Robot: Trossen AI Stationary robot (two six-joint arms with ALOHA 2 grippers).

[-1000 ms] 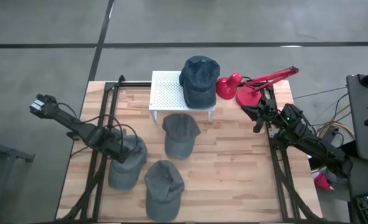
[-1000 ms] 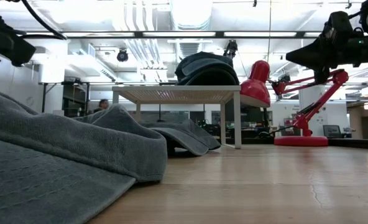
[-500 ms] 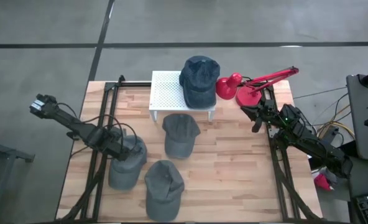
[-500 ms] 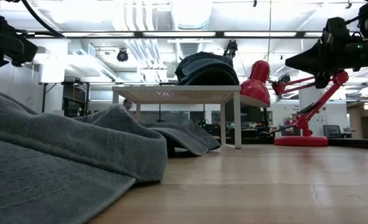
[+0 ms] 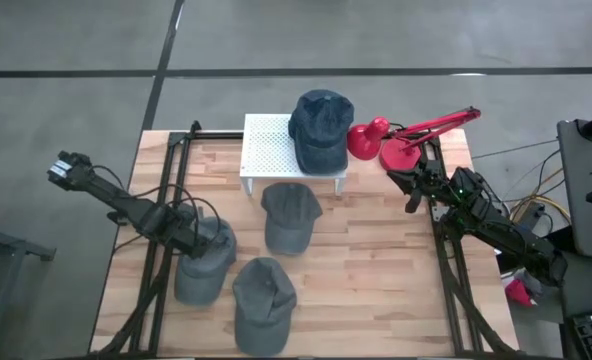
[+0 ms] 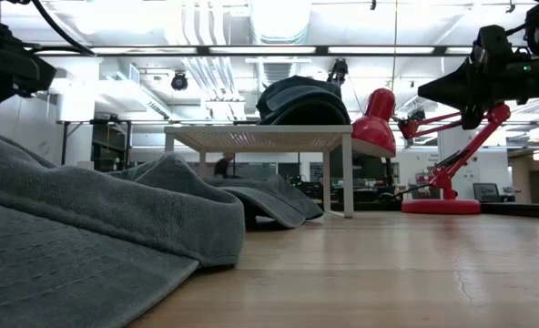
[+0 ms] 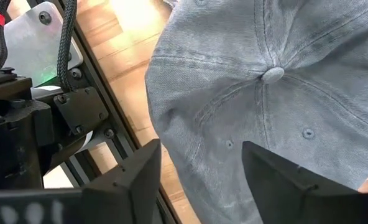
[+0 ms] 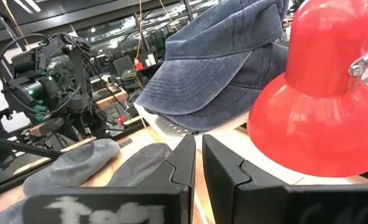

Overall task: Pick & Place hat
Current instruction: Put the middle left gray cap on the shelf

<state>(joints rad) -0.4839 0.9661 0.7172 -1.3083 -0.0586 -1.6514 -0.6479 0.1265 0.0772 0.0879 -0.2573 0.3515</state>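
Hat (image 5: 204, 262) lay at table's (image 5: 376, 290) front-left; left gripper (image 5: 191, 238) hovered over its crown w/ jaws apart, holding nothing. Looked like pre-grasp: next, drop & pinch fabric. Right gripper (image 5: 413, 187), shut & empty, waited by lamp (image 5: 376, 140).

My left end effector (image 5: 191, 238) hides part of the grey hat (image 5: 204, 262); the nearest hat (image 6: 60, 264) is cropped in the low view.
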